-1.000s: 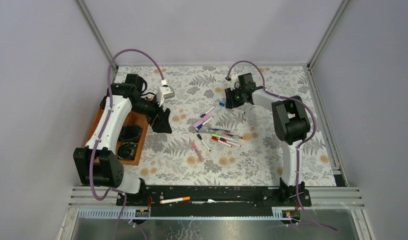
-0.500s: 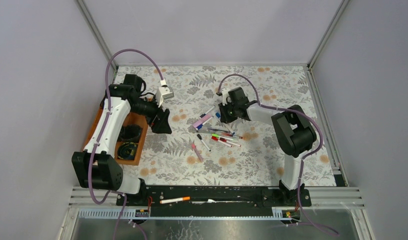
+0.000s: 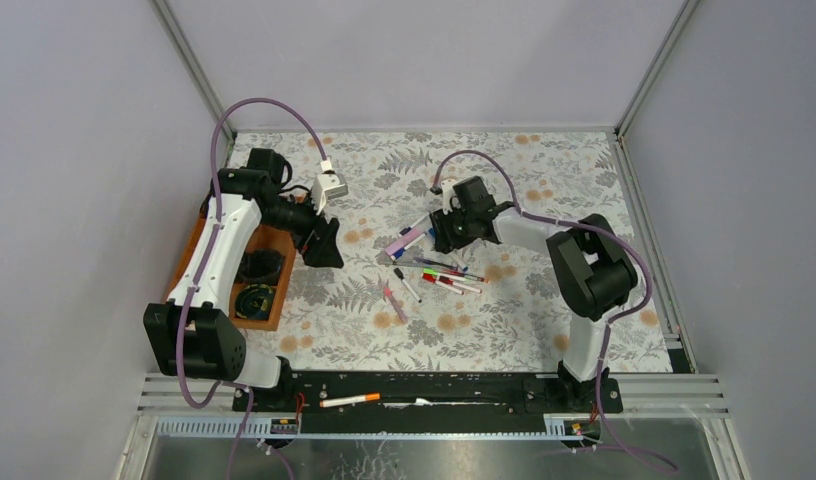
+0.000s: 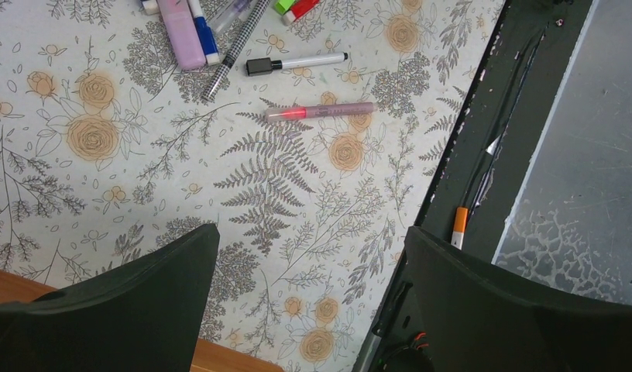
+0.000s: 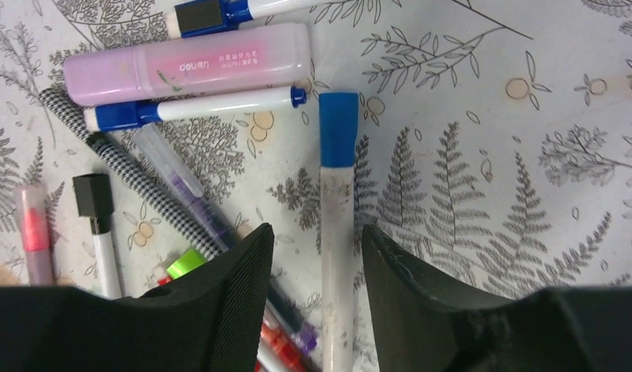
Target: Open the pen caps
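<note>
Nearest, an orange-capped pen lies on the black rail at the front edge. Beyond it, on the floral table, the pens lie in a loose heap at mid-table. A pink pen and a black-capped pen lie on its near side. The left gripper hangs left of the heap, beside a wooden tray, with its jaws spread fully and holding nothing. The right gripper sits low over the heap's far side. Its 2 jaws stand about half apart, straddling 1 white pen without clamping it. That pen's blue cap is on, just short of the pink highlighter.
</note>
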Controlling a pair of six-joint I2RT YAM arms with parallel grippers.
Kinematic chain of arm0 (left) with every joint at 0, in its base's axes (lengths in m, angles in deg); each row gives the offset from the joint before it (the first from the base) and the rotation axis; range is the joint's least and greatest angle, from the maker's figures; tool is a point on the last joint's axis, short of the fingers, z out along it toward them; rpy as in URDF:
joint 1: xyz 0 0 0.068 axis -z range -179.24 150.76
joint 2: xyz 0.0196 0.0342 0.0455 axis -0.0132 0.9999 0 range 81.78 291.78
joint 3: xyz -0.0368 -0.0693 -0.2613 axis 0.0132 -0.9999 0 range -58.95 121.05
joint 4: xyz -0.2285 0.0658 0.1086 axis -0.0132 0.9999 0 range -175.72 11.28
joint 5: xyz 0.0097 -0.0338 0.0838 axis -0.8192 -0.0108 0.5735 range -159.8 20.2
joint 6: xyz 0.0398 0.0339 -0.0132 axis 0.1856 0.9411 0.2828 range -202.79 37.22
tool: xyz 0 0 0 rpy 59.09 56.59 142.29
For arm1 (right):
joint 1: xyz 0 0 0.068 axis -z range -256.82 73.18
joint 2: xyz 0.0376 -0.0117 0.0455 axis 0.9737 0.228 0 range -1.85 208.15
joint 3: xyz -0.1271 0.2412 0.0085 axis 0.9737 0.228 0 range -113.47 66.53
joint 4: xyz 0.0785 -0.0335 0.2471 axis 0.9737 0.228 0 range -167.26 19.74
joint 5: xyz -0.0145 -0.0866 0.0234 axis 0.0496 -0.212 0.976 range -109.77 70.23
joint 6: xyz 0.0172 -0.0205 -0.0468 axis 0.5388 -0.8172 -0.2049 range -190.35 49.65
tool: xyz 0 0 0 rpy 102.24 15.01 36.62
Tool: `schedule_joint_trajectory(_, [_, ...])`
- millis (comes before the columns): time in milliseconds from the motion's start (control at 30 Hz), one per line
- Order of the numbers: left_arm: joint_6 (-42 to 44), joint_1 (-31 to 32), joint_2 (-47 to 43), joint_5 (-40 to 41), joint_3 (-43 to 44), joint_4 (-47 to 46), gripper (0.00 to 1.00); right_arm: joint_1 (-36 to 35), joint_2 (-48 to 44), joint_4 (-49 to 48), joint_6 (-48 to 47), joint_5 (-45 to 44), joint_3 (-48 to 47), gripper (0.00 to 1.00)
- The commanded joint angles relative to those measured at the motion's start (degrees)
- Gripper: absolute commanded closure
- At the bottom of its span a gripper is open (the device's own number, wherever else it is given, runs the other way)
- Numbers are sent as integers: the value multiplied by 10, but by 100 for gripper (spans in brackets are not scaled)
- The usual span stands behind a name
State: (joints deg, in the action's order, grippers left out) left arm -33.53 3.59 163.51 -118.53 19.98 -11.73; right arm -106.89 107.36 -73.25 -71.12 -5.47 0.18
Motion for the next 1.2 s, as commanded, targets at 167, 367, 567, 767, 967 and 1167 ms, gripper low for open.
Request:
schedule_joint_trajectory(167, [7,-3,9,-24,7,9,1,-5,-141,46,41,-54,49,45])
schedule_joint_trajectory(367, [8,-3,4,-21,1,9,1,-48,-215,49,70,-66,151,52])
schedule_joint_trajectory(567, [4,-3,6,-25,4,9,1,-88,-260,40,96,-76,212,57])
schedule_joint_trajectory(767, [4,-3,5,-28,4,9,1,-95,-249,27,98,-75,222,57])
schedule_joint_trajectory(967, [4,-3,2,-27,3,9,1,-95,-215,21,80,-78,206,56])
schedule_joint_trajectory(1167, [4,-3,1,-21,7,9,1,-101,-189,14,79,-73,202,56])
